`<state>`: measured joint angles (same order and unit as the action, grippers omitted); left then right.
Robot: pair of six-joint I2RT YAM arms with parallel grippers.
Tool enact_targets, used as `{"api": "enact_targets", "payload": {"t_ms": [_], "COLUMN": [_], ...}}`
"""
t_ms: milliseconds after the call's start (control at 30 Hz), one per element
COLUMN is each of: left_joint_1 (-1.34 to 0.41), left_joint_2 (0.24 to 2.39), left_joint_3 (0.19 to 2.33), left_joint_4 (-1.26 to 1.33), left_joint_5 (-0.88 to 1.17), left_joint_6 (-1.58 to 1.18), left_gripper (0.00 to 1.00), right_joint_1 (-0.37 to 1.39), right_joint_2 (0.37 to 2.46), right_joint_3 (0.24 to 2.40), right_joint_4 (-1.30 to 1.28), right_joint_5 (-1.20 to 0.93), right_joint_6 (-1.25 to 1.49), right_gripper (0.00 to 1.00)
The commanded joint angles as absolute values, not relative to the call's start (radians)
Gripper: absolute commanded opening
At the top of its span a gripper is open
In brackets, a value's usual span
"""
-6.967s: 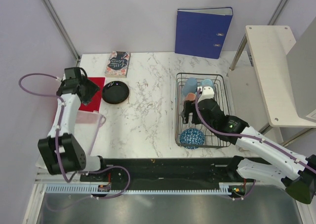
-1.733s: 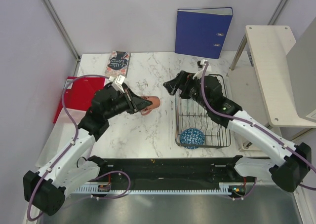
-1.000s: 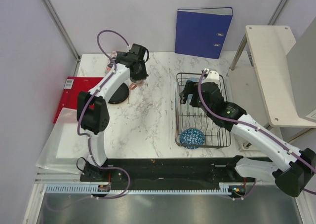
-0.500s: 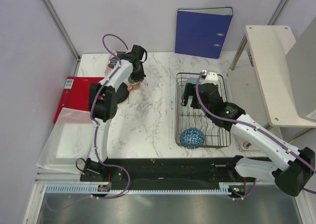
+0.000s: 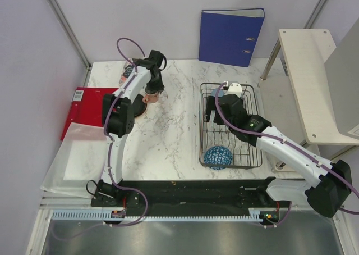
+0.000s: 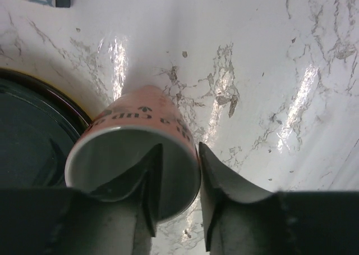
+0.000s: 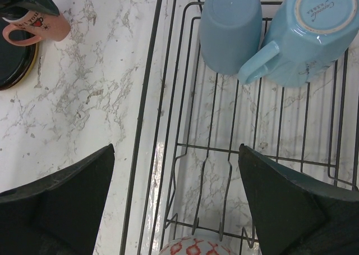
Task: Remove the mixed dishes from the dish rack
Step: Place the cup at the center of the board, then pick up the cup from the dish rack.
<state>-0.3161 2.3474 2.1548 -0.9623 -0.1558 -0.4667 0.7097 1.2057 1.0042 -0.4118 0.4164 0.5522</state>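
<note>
Release step: the left pincer, slack astride the rim of the salmon cup on the surface, should lift clear; the wide-open right pincer has blue mugs just ahead in the dish rack.

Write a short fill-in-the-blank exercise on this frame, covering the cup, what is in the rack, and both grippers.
1. The shallow dish next to the salmon cup is ____ in colour.
2. One finger of the left gripper sits ____ the salmon cup, the other outside its wall.
3. At the far end of the dish rack lie ____ blue mugs.
4. The jaws of the right gripper stand ____ above the dish rack.

Missing words: black; inside; two; open.
</note>
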Motion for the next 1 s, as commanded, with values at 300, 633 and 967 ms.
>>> {"api": "enact_targets", "payload": {"t_ms": [300,633,967], "left_joint_1": [-0.318,-0.418,-0.633], "left_joint_2": [2.194,1.826,1.389], "left_joint_3": [2.261,2.03,1.284], "left_joint_4": [-0.962,-0.771,-0.439], "left_joint_5": [-0.157,-0.049,-0.097], "left_joint_6": [-0.509,-0.56,-0.632], "left_gripper": [0.73,0.99,0.96], "right_joint_1": [0.709,0.562,0.44], "right_joint_2": [1.186,1.305,1.569], "right_joint_3": [1.038,1.146,1.281], "right_joint_4": [-0.403,-0.449,-0.436], "right_joint_5": [0.483,0.688,0.686], "right_joint_6": [0.537,0.509,0.563], "right_gripper": [0.98,0.98,0.98]}}
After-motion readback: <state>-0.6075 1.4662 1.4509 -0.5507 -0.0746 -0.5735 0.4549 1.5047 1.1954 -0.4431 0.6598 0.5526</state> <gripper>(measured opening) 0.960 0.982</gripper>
